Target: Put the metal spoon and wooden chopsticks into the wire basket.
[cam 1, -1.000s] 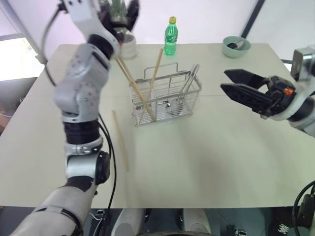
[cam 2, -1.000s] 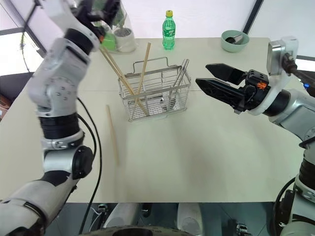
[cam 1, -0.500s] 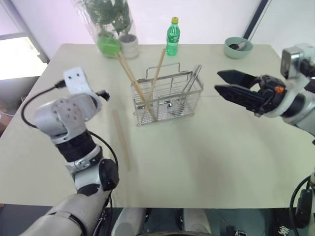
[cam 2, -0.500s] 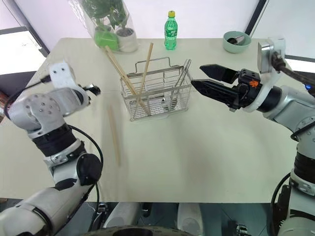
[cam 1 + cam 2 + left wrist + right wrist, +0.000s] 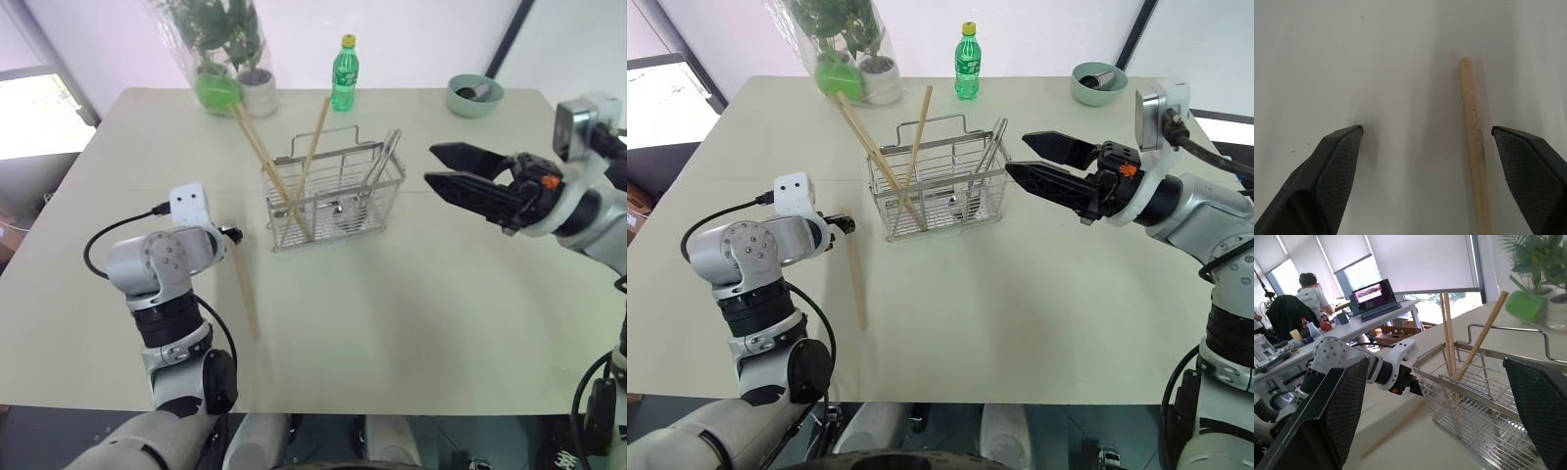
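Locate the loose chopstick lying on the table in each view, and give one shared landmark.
Left eye: chopstick, left of centre, before the left gripper.
Right eye, same spot.
Left wrist, between the open fingers.
Right wrist, low centre.
Landmark: wire basket.

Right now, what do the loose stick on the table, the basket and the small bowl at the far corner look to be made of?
The loose chopstick looks like unfinished light wood: matte tan with faint grain specks. The wire basket appears to be bright metal wire, silvery and glinting, with a see-through grid. The bowl is pale green and smooth, perhaps glazed ceramic or plastic; I cannot tell which.
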